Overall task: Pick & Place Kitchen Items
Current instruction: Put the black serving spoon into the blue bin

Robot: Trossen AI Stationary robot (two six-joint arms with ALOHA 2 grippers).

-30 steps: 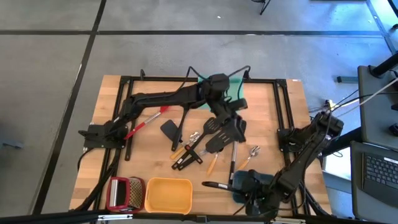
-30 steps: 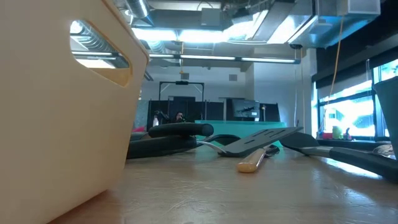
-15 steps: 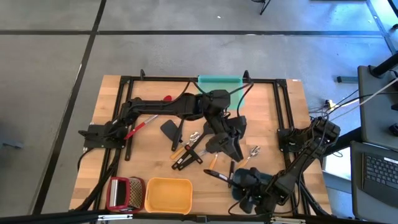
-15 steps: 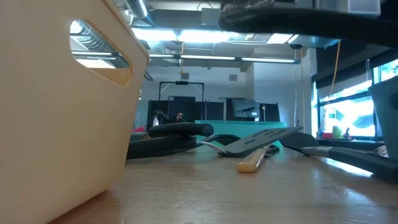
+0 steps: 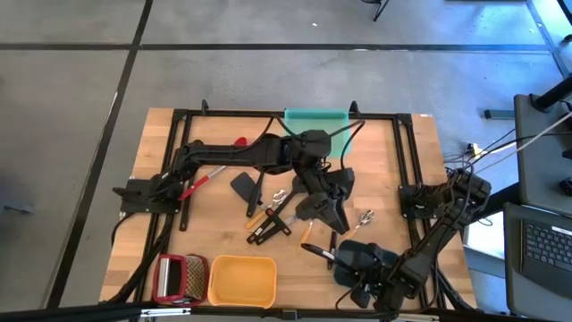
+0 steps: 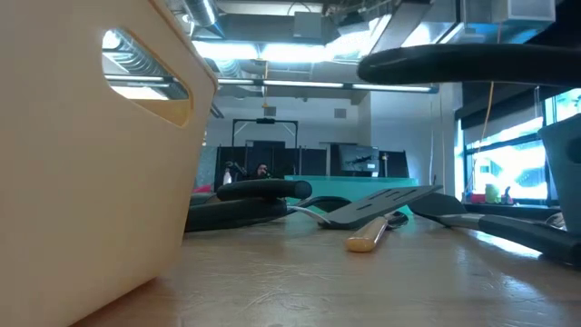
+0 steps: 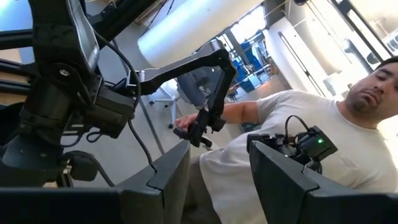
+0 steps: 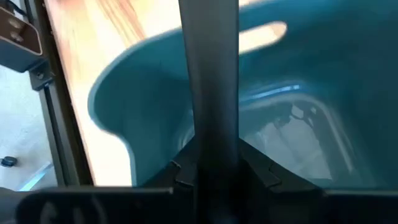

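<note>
— So, what is your right gripper (image 8: pixel 208 169) doing?

— My right gripper is clamped on a long black plastic utensil handle (image 8: pixel 208 93), lifted off the wooden table (image 5: pixel 393 179) over the grey-blue rectangular tray (image 8: pixel 143 118) at the near right.

— And the left gripper (image 7: pixel 217 180)?

— It hangs over the middle of the table, fingers (image 7: pixel 166 180) apart with nothing between them. A person in a white shirt (image 7: pixel 292 143) shows beyond them.

— Where are the other kitchen items?

— A heap of black spatulas and wood-handled tools (image 5: pixel 281 213) lies mid-table beneath my left arm. A red spoon (image 5: pixel 207 175) lies to its left, with the yellow tray (image 5: pixel 241 281) at the near edge.
</note>
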